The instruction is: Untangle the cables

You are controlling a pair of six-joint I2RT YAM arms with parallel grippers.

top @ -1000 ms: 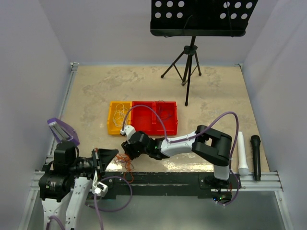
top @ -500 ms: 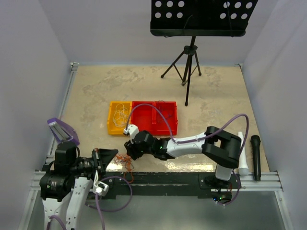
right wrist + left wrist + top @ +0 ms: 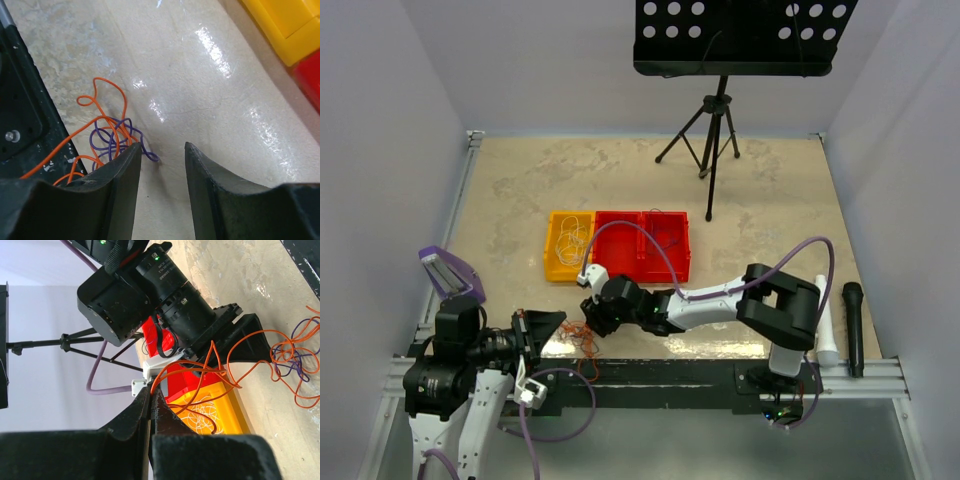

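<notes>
Separation of purple cable from orange cable is judged the step in hand. Both are knotted on the table beside its near edge. The left gripper is pressed together on the orange cable; the right gripper is spread just beside the knot. Only purple loops should be pinched, then drawn away slowly.

The left pincer pinches an orange strand of the cables.
</notes>
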